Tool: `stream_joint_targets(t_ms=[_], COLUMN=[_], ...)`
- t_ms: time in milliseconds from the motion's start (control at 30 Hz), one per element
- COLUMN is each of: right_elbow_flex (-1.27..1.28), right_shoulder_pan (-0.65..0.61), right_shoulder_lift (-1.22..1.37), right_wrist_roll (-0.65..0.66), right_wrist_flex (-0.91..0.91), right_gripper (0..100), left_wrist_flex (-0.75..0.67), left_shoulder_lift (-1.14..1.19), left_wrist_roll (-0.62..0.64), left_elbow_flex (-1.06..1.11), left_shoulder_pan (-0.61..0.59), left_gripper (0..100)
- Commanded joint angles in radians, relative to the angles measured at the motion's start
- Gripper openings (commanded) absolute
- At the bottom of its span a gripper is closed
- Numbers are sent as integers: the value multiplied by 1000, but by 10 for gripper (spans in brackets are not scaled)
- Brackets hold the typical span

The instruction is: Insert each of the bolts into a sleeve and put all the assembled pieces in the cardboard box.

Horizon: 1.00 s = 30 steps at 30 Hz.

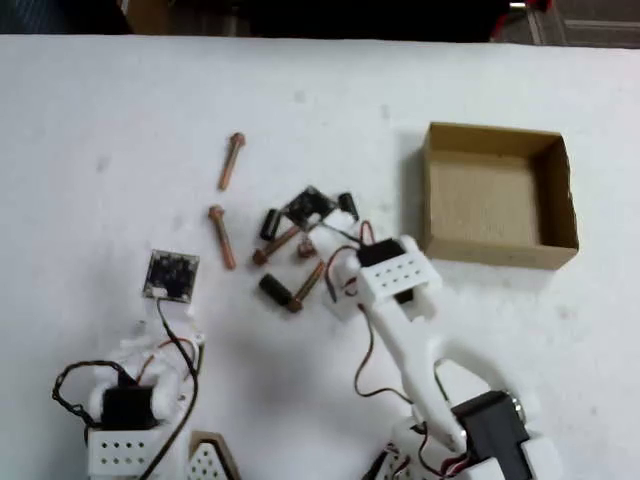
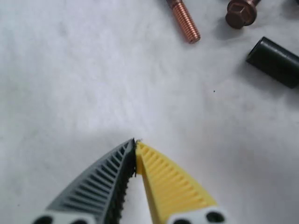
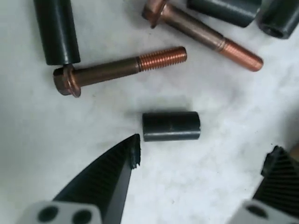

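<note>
Right pincer (image 3: 205, 154) wide apart. Short black sleeve (image 3: 171, 126) just ahead, lying lengthways across gap. Left pincer (image 2: 135, 142) together, farther off at left.

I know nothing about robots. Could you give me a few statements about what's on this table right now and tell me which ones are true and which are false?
1. The cardboard box has nothing in it. True.
2. The right gripper is clamped on a bolt. False: it is open, and a short black sleeve lies free just ahead of it.
3. The left gripper is shut and holds nothing. True.
4. Every bolt already sits inside a sleeve. False: bare ones lie loose, for example a copper bolt lying apart from the pile.
</note>
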Motion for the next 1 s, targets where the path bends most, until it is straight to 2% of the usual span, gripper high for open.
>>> stream_joint_targets(t_ms=[0,233,400,500,733,967], right_elbow_flex=[-38,-26,-26,-26,11,135], right_shoulder_pan=[-62,-64,-61,-67,-68,-68], right_shoulder_lift=[-36,-35,-35,-35,-36,-36], right_wrist_roll=[-94,-377,-652,-764,-776,-783], right_wrist_flex=[21,-27,-27,-22,-47,-302], right_gripper=[384,383,383,383,384,384], left_wrist_flex=[5,5,5,5,5,5], left_shoulder_lift=[-7,-7,-7,-7,-7,-7], left_wrist_roll=[9,9,9,9,9,9], left_elbow_flex=[-3,-3,-3,-3,-3,-3], left_shoulder_pan=[-1,-1,-1,-1,-1,-1], left_gripper=[20,20,20,20,20,20])
